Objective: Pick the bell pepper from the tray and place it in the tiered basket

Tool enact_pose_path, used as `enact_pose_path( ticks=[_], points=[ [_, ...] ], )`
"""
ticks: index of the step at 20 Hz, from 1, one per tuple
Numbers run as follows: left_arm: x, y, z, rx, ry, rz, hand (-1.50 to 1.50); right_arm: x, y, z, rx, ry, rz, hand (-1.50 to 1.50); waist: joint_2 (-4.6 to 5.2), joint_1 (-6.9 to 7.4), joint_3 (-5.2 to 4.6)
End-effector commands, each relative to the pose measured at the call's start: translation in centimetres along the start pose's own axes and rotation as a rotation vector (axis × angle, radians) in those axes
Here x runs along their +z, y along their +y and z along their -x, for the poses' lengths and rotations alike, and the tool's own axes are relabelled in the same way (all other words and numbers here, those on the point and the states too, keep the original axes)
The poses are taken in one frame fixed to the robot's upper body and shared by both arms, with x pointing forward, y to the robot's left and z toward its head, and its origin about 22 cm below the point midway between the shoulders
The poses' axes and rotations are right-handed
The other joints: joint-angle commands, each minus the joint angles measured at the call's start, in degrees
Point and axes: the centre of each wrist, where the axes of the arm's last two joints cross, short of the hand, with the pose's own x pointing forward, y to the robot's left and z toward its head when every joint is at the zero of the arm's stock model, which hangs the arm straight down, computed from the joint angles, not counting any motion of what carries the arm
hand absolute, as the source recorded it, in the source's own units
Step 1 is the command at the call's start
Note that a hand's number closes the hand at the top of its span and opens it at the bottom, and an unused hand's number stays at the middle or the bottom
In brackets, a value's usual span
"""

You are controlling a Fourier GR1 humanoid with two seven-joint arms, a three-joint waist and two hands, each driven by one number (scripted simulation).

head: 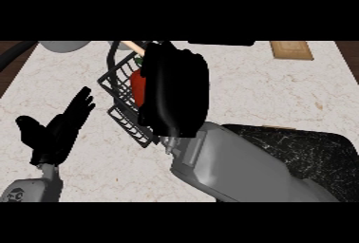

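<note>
A red bell pepper [137,89] with a green stem shows just left of my right hand [175,90], over the black wire tiered basket [120,102]. My right hand is just right of the pepper and hides part of it, along with the basket's middle. The dark marbled tray [316,154] lies at the lower right, partly under my right forearm. My left hand [57,127] rests open at the left, fingers pointing up, away from the basket.
A wooden board [291,50] lies at the far right of the counter. A pale round bowl [64,45] sits at the far left edge. A beige item [133,46] shows behind the basket.
</note>
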Motion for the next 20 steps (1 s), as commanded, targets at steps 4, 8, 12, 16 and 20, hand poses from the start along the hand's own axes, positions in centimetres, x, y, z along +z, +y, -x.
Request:
enact_pose_path(
  ticks=[4,8,12,16,20],
  points=[
    [0.2,-0.7,1.4,-0.001,0.011,0.023,0.0,-2.2,3.2,-1.1,-0.035,0.173,0.028,1.5,0.17,-0.21,0.01],
    [0.5,-0.1,0.8,-0.001,-0.009,0.01,0.0,-2.1,4.5,-1.0,0.0,0.189,0.027,1.5,-0.01,-0.28,0.03],
    [0.5,1.1,-0.1,-0.007,0.004,-0.001,0.0,-3.5,6.6,0.6,0.018,0.177,0.066,1.5,0.15,-0.14,0.06],
    [-0.7,0.5,-0.8,0.002,-0.019,-0.007,0.0,-4.2,6.6,1.0,-0.105,0.133,0.201,1.5,0.5,-0.41,0.08],
    [-0.1,-1.1,0.9,0.004,0.003,-0.001,0.0,-5.5,6.1,-0.1,-0.1,0.158,0.199,-1.5,0.33,0.23,0.03]
  ],
)
